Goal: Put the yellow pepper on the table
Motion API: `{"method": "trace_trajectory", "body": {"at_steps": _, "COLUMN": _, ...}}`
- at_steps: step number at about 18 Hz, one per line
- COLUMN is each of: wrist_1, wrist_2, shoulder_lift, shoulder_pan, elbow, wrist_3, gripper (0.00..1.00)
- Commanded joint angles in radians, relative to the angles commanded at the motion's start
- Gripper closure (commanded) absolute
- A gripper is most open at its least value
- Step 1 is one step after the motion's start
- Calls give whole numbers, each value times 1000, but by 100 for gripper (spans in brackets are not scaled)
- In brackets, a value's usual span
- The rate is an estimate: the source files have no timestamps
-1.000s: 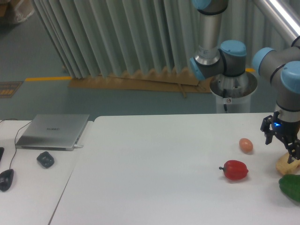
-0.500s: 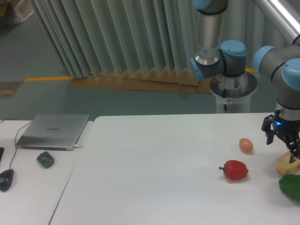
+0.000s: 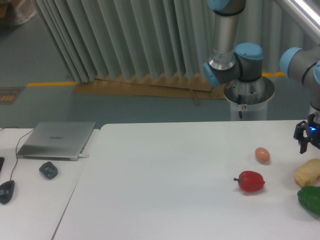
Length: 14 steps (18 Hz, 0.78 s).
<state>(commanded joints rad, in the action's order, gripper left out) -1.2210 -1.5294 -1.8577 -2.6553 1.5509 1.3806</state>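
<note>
**Gripper at the frame's right edge, no yellow pepper visible**

From the fixed camera I see the gripper partly cut off just above the tan bread chunk; I cannot tell how its jaws stand. On the table, left of the chunk, lie a red pepper and an egg-like thing; the green pepper lies below it. I cannot find the yellow pepper.

Dim bluish indoor light, soft focus, faint shadows

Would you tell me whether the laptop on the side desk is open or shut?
Shut: the laptop lies flat, its silver lid facing up, with no screen raised.
</note>
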Motion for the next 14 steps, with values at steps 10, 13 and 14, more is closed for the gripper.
{"method": "trace_trajectory", "body": {"at_steps": 10, "wrist_1": -61, "wrist_2": -63, "shoulder_lift": -5, "shoulder_pan": -140, "elbow": -5, "wrist_3": 533, "gripper": 0}}
{"method": "trace_trajectory", "body": {"at_steps": 13, "wrist_1": -60, "wrist_2": -176, "shoulder_lift": -20, "shoulder_pan": -158, "elbow": -5, "wrist_3": 709, "gripper": 0}}
{"method": "trace_trajectory", "body": {"at_steps": 14, "wrist_1": -60, "wrist_2": -208, "shoulder_lift": -23, "shoulder_pan": -175, "elbow": -6, "wrist_3": 780, "gripper": 0}}
